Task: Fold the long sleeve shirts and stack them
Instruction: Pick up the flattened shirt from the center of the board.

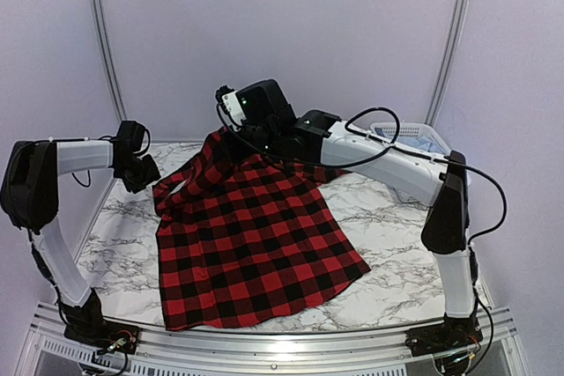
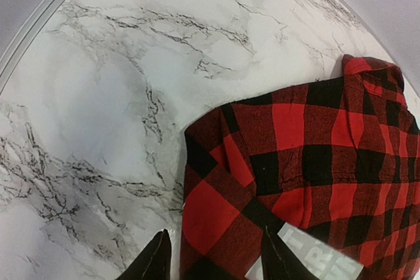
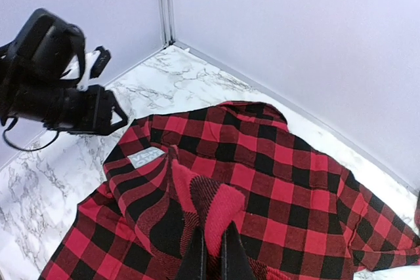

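Red-and-black check shirt (image 1: 251, 244) lies mid-worktop (image 1: 119, 253), mostly spread flat with the hem toward the arm bases. Its far end is pulled up off the marble into a peak.

Right end effector (image 3: 211, 248) is clenched on a bunched fold of that shirt. Only the fingertips show at the bottom edge of the wrist view, and the cloth wraps over them, so I can't see how deep the grip goes. In the top view the wrist body hides the fingers.

Left end effector (image 2: 215, 237) is released, fingers spread. It sits low over the shirt's left edge with cloth lying between the fingers. I can't tell whether the fingers touch the cloth; both are cut off by the frame.

A grey label (image 2: 318, 260) is beside the left end effector's right finger, print unreadable and partly cropped.

White lattice basket (image 1: 423, 140) is at the far right, mostly hidden behind the right arm. A pale bluish patch shows in it, too small to identify.
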Robot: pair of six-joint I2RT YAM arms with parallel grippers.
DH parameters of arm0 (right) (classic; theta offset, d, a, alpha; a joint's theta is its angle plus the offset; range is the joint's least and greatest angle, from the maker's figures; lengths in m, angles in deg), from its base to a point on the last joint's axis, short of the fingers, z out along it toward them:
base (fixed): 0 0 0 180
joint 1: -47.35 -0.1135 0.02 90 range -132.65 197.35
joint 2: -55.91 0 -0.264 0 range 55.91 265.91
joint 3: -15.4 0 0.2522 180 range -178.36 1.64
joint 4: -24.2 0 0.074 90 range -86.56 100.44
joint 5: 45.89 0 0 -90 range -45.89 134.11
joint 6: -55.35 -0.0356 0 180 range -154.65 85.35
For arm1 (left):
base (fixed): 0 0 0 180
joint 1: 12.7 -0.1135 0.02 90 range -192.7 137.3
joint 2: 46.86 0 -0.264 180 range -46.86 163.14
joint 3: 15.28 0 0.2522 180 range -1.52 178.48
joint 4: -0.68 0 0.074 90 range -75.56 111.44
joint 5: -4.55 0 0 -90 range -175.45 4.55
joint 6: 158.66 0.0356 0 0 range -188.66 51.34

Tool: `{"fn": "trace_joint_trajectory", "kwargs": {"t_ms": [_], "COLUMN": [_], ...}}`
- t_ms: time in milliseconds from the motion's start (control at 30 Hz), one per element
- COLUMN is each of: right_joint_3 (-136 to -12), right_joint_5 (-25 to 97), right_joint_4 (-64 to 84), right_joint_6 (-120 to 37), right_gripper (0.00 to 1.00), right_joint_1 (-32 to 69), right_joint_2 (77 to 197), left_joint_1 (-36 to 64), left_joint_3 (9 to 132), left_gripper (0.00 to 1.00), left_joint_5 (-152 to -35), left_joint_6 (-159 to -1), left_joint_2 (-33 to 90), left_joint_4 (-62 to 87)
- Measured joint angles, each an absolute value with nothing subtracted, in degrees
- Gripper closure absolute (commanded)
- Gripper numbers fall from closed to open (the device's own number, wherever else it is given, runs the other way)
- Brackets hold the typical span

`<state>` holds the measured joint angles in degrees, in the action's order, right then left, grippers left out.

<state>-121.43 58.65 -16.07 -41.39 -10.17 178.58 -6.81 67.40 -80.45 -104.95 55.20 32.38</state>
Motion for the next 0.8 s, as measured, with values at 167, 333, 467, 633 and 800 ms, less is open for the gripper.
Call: {"fn": "trace_joint_trajectory", "kwargs": {"t_ms": [167,333,467,633,800], "right_joint_3": [-125.8,-128.0,-128.1,-128.1,-128.1], "right_joint_5": [58.2,57.6,56.5,54.3,52.9], "right_joint_4": [-15.5,-12.3,-9.6,-8.1,-6.9], "right_joint_6": [-40.1,-38.4,-36.5,-34.8,-33.7], "right_gripper": [1.0,1.0,1.0,1.0,1.0], "right_joint_1": [-6.3,-2.8,-1.9,-1.8,-1.6], "right_joint_2": [180.4,181.5,182.8,184.2,184.6], "left_joint_1": [-6.2,-0.5,9.3,21.0,37.5], "left_joint_3": [57.7,43.8,34.0,25.7,23.6], "left_gripper": [0.51,0.51,0.53,0.55,0.56], "left_joint_5": [-80.7,-81.2,-80.8,-79.7,-77.1], "left_joint_6": [-105.7,-108.2,-113.8,-123.5,-135.6], "left_joint_2": [45.2,30.8,19.0,4.8,-1.6], "left_joint_4": [31.7,31.8,34.0,38.8,46.2]}}
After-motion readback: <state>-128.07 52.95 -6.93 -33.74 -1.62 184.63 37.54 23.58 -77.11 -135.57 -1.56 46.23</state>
